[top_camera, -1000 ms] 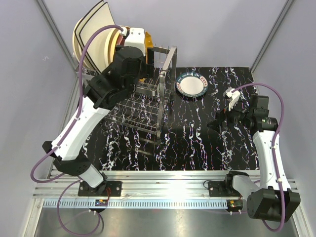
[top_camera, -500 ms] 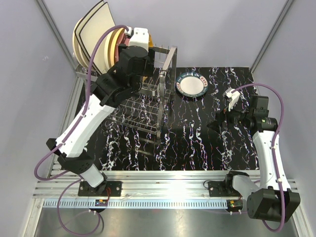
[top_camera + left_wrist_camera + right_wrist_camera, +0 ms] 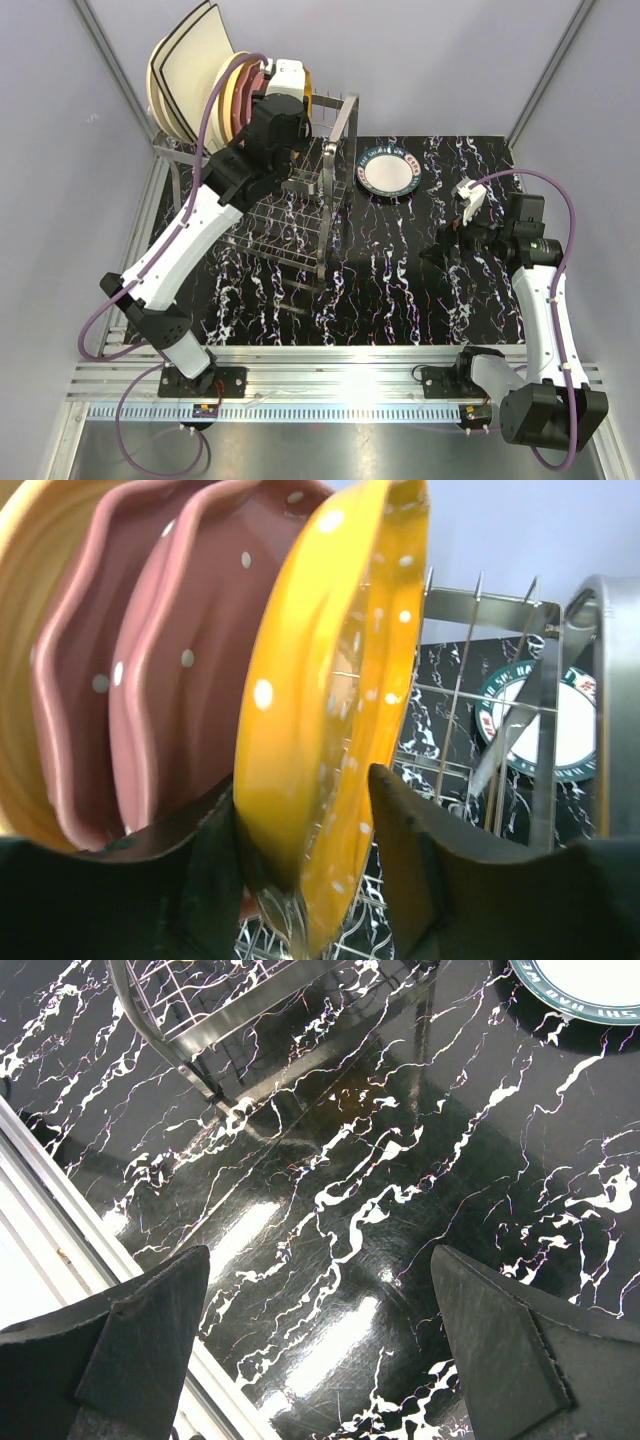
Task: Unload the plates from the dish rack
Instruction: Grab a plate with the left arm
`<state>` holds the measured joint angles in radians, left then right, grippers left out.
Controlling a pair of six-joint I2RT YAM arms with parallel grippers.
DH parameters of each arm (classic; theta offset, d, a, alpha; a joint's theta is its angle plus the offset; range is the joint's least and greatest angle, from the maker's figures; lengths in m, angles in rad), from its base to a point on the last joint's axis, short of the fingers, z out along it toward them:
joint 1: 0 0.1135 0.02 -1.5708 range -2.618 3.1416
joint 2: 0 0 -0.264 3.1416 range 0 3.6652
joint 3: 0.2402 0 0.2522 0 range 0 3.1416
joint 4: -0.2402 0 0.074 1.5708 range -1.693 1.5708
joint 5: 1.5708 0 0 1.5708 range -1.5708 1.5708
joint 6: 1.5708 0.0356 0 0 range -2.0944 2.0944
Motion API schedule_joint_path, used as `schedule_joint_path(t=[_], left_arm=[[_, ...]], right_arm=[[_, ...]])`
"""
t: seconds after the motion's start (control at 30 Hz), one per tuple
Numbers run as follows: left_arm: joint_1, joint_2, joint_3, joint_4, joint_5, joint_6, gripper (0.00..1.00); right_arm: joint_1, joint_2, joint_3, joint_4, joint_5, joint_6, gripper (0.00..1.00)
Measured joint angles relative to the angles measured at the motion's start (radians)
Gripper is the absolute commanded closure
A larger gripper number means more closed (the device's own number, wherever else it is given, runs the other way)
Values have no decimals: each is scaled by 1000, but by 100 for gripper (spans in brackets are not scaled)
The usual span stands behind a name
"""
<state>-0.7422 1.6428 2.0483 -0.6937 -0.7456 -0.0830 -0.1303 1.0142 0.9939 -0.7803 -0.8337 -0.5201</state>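
Bright overhead light, glare patches on glossy table [image 3: 330,1350]; soft shadows beneath dish rack [image 3: 335,150]

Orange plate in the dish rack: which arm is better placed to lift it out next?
Left. The left gripper straddles the orange plate in the dish rack; the right gripper hangs open over the table, well away.

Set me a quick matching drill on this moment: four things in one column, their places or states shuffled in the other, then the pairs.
Things
1. orange plate
2. maroon dotted plates
3. patterned-rim plate
4. right claw

Places or states
A. lying flat on the table, right of the dish rack
B. open, above the marbled table
C. upright in the rack, straddled by the left claw
D. upright in the rack, beside the orange plate

Pairs: 1-C, 2-D, 3-A, 4-B
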Motion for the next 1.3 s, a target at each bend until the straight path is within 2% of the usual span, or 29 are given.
schedule_joint_path(t=[0.13, 0.33, 0.37, 0.4, 1.1, 1.3], left_arm=[[7, -2, -44, 56, -25, 32, 62], [14, -34, -82, 90, 17, 53, 91], [16, -34, -86, 97, 17, 58, 98], [17, -34, -87, 100, 17, 61, 100], [34, -66, -113, 149, 131, 192, 100], [38, -100, -178, 219, 161, 232, 100]], right_arm=[[0, 0, 0, 0, 0, 0, 0], [0, -3, 0, 0, 0, 0, 0], [0, -3, 0, 0, 0, 0, 0], [0, -3, 0, 0, 0, 0, 0], [0, -4, 0, -2, 0, 0, 0], [0, -4, 0, -2, 0, 0, 0]])
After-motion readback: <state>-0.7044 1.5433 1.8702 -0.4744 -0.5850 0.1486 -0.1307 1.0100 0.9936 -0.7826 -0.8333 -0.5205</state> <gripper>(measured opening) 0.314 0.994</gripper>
